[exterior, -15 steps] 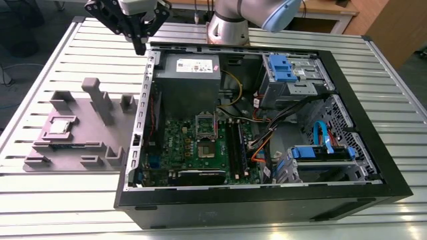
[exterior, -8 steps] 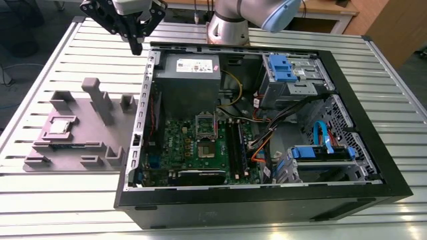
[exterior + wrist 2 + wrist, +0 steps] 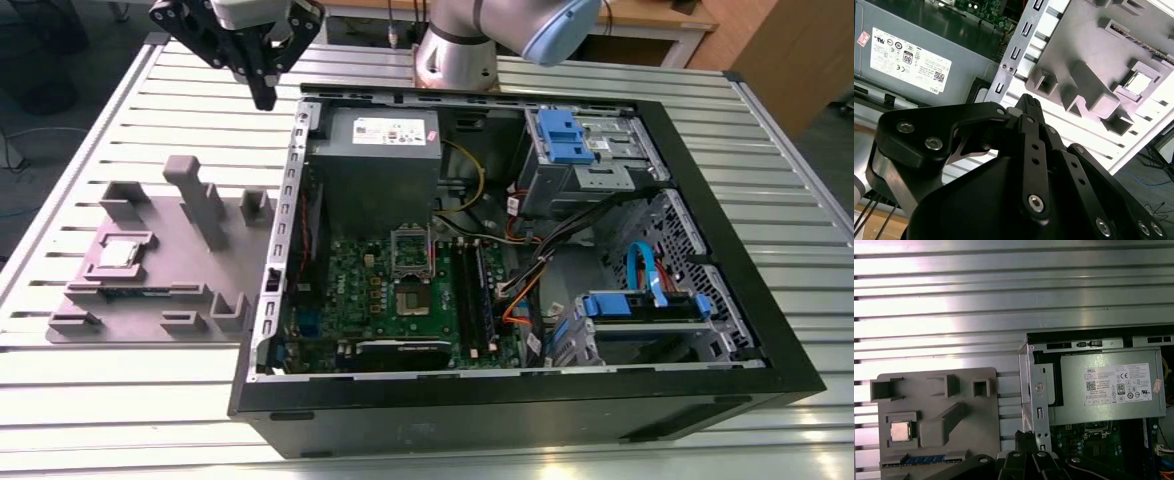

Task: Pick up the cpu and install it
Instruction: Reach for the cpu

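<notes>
A ribbed aluminium table (image 3: 134,400) of long, shiny slats carries an open black computer case (image 3: 534,420) lying on its side. Inside the case are a green motherboard (image 3: 387,300), a dark square socket (image 3: 410,252) with a metal frame, and a boxy grey power supply (image 3: 374,170) with a white label. At the exterior view's left, just beside the case, sits a matte grey moulded tray (image 3: 147,300) with blocky posts and recesses. The cpu (image 3: 120,251), a small flat square with a pale silvery top, lies in a square pocket of that tray. The gripper (image 3: 263,95), made of black bolted linkages, hangs over the table near the case's far corner, well apart from the cpu. Its fingers are pressed together and hold nothing.
</notes>
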`<action>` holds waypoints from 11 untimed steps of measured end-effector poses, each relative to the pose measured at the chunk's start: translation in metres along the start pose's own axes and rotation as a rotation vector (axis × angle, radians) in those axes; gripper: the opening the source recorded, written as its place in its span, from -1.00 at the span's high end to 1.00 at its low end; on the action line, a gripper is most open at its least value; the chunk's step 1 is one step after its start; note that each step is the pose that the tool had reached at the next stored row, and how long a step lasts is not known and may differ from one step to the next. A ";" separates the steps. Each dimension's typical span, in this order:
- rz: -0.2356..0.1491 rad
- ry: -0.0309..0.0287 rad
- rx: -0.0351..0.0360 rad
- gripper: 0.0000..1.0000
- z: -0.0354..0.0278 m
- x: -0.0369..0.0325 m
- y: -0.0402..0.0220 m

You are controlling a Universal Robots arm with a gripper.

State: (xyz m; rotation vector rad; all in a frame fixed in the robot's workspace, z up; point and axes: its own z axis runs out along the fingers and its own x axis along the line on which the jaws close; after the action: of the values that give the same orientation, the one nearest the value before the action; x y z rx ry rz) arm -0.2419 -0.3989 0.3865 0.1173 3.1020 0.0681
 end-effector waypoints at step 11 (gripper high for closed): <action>0.000 -0.0001 0.0000 0.79 0.0000 0.0040 -0.0003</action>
State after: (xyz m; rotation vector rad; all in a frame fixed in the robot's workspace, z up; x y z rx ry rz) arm -0.2460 -0.3989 0.3864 0.1172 3.1018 0.0682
